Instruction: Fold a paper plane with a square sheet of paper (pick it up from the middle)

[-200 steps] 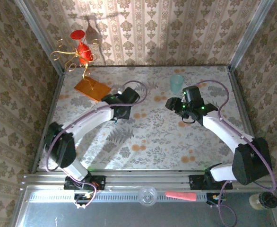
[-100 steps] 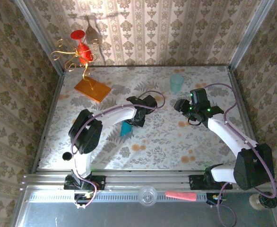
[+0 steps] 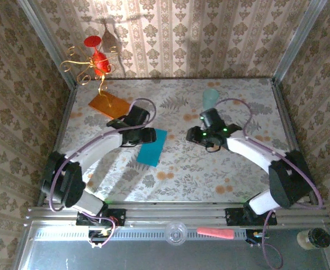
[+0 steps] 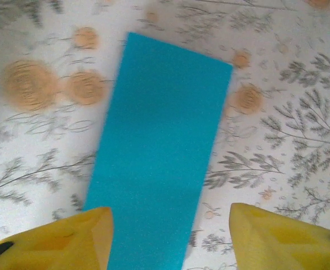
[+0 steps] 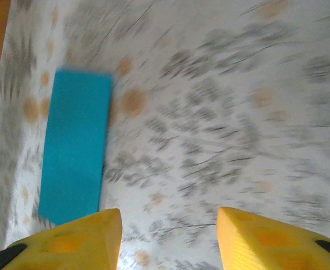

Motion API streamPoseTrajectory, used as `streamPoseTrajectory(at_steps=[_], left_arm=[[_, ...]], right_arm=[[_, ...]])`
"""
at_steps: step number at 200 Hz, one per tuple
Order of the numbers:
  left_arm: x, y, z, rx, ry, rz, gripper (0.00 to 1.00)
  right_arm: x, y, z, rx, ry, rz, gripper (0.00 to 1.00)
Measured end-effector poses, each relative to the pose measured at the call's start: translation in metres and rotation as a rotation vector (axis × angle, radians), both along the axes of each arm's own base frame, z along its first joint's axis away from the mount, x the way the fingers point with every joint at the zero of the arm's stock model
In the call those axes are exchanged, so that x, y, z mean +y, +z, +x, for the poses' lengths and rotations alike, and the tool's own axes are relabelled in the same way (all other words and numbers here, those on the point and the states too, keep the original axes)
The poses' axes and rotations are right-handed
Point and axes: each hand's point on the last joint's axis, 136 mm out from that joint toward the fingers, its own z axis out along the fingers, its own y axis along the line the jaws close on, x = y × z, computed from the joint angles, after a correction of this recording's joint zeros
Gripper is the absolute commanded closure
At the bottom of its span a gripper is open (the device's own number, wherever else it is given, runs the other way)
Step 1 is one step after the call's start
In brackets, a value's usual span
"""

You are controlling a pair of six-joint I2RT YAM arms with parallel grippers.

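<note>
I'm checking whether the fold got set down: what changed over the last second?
The left gripper opened and let go of the folded teal paper, which now lies flat on the table, its near end between the open fingers. The right gripper swung left toward the paper, jaws apart and empty. The orange slab and mint cup stayed put.

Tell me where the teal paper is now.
In the top view the teal paper lies flat on the table, left of centre, right by the left gripper and nearer the arm bases than the orange slab.
</note>
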Motion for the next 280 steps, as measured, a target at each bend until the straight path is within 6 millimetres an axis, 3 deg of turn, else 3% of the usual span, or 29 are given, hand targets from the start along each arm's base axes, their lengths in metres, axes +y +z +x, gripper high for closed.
streamPoseTrajectory(at_steps=[32,57,75,103,150,207,255,280], left_arm=[[0.044,-0.008,-0.008,-0.009,0.12,-0.041,0.11],[0.07,-0.012,-0.015,-0.023,0.186,-0.064,0.0],[0.084,-0.012,-0.019,-0.039,0.229,-0.076,0.0],[0.091,-0.011,-0.022,-0.056,0.245,-0.095,0.0],[0.089,-0.01,-0.02,-0.054,0.242,-0.118,0.0],[0.077,-0.018,-0.018,-0.016,0.207,-0.16,0.0],[0.069,-0.024,-0.016,0.006,0.189,-0.184,0.0],[0.069,-0.024,-0.015,0.001,0.196,-0.183,0.0]], right_arm=[[0.076,-0.009,-0.008,0.009,0.2,-0.014,0.72],[0.121,-0.022,-0.016,0.026,0.321,-0.032,0.79],[0.143,-0.035,-0.021,0.053,0.378,-0.046,0.81],[0.16,-0.055,-0.024,0.105,0.43,-0.074,0.81],[0.158,-0.082,-0.027,0.178,0.48,-0.153,0.81],[0.122,-0.097,-0.035,0.216,0.597,-0.278,0.78],[0.072,-0.09,-0.035,0.23,0.592,-0.347,0.74],[0.08,-0.074,-0.028,0.187,0.544,-0.299,0.72]])
